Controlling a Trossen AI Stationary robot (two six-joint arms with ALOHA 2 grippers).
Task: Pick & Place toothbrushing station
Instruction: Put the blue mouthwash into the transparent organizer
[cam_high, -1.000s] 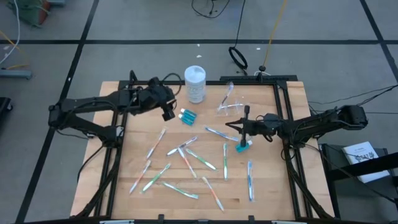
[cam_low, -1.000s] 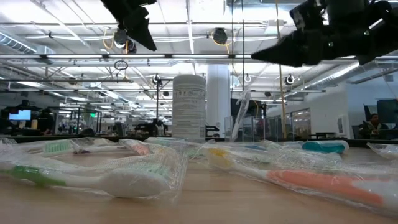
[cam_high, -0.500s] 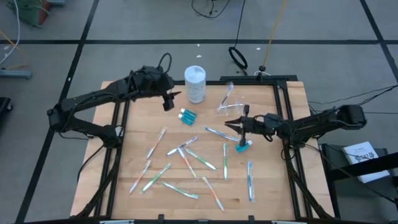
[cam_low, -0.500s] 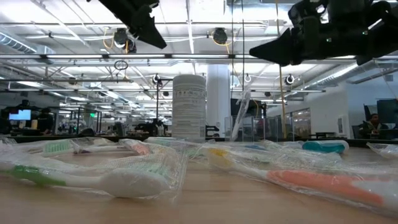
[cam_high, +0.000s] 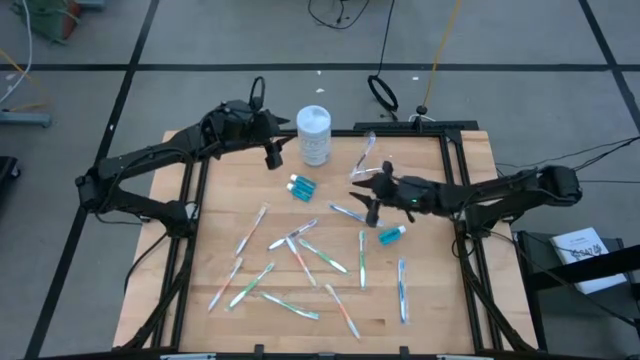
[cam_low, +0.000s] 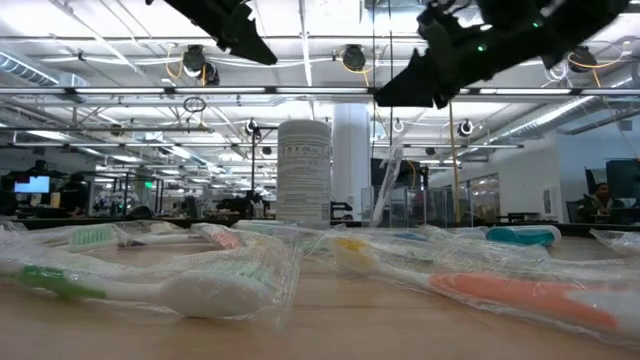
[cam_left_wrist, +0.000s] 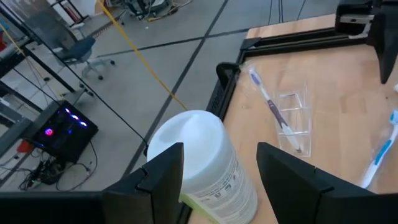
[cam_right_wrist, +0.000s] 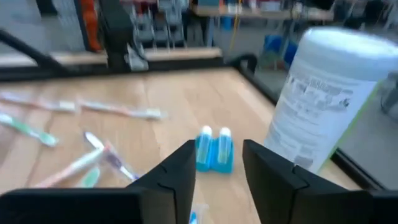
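We judge the job barely begun. The clear cup stands upright near the desk's far edge, a pale toothbrush leaning in it. Almost everything else lies loose: about a dozen wrapped toothbrushes are scattered over the middle and near half of the desk, a pair of blue tubes sits side by side near the white wipes canister, and a single blue tube lies off to the right.

The right gripper hangs above the desk between the cup and the single tube, holding nothing; its fingers are spread, and past them its wrist view shows the paired tubes and the canister. The left gripper hovers just beside the canister near the far edge, its fingers also spread and empty, the canister's lid showing between them.

What is left, by our reckoning, is nearly all of it: gathering brushes and tubes into the cup.

As for obstacles, the tall canister stands close to both the cup and the left gripper, and the brushes cross one another in places, so picking one cleanly could disturb its neighbours. Their wrappers look slippery.
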